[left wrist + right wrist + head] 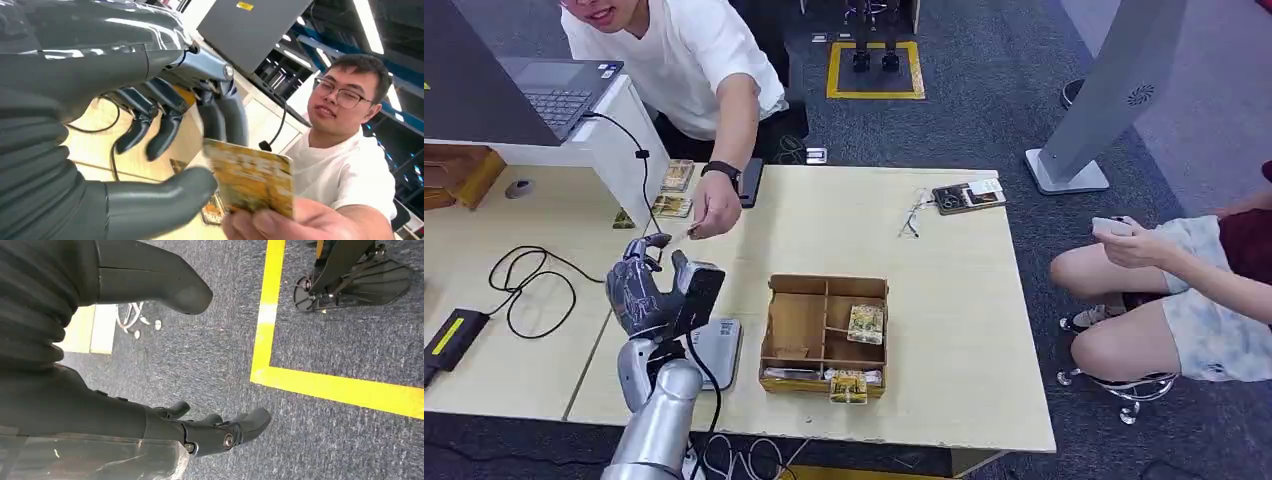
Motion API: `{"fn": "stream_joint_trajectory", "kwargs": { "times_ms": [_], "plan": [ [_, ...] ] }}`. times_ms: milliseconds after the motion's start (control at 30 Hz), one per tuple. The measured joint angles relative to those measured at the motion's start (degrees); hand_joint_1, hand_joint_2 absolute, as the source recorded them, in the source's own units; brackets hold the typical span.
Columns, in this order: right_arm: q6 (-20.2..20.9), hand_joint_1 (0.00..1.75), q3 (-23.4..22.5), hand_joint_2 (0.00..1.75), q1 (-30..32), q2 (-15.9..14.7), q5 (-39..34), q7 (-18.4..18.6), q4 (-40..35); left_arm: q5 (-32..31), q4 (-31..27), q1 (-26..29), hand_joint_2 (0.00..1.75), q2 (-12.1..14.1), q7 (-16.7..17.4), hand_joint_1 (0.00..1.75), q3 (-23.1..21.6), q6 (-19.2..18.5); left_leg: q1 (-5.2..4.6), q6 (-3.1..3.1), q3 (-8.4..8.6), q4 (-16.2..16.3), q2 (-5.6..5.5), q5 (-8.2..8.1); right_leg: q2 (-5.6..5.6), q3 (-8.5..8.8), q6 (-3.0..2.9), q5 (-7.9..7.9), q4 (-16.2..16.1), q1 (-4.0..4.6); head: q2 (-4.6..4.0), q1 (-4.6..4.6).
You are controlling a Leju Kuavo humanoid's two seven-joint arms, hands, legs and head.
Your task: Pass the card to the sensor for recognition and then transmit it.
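A thin, stiff yellow-patterned card point(250, 177) is held out in a person's hand point(715, 210), just beside the robot's raised left hand point(646, 290), whose dark fingers point(165, 131) are spread and hold nothing. Light and probably slick, the card is best pinched flat by its free edge, thumb point(160, 205) against finger. In the left wrist view its long axis runs roughly across the picture, face towards the camera. The right hand point(215, 432) hangs over grey carpet, fingers loosely apart, empty.

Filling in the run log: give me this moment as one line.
left hand: open, raised at card | card: held out by person's hand | right hand: open, over floor
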Motion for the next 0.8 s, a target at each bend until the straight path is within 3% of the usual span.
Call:
{"fn": "stream_joint_trajectory", "kwargs": {
  "times_ms": [400,500,600,800],
  "plan": [
    [-0.4,0.0,0.1,1.75,0.1,0.0,0.0,-0.1,0.0,5.2,-0.2,0.2,1.75,-0.9,-2.5,0.0,-0.2,0.0,0.0,0.0,-0.01,0.0,0.0,0.01,-0.03,0.01,0.0,0.01,0.0,0.0,0.0,0.02],
    [-0.6,0.0,0.1,1.75,0.1,0.0,-0.1,-0.1,0.0,9.7,-1.1,0.5,1.75,-0.9,-3.5,0.0,-0.7,0.0,0.0,0.0,-0.01,0.0,-0.01,0.01,-0.03,0.01,0.0,0.01,0.0,0.0,0.0,0.0],
    [-0.9,0.0,0.1,1.75,0.2,0.0,-0.3,-0.1,0.0,20.6,-2.8,2.2,1.75,-0.1,-1.7,0.0,-4.4,0.0,0.0,0.0,-0.02,0.0,-0.01,0.0,-0.02,0.0,0.0,0.0,0.0,0.0,0.0,-0.02],
    [-0.9,0.0,0.1,1.75,0.4,0.0,-0.5,-0.6,0.0,24.9,-9.3,7.3,1.75,2.4,-1.5,0.0,-12.8,0.0,0.0,0.01,-0.06,0.0,-0.01,-0.01,-0.06,-0.01,0.01,-0.01,0.0,0.0,0.0,0.02]
  ]
}}
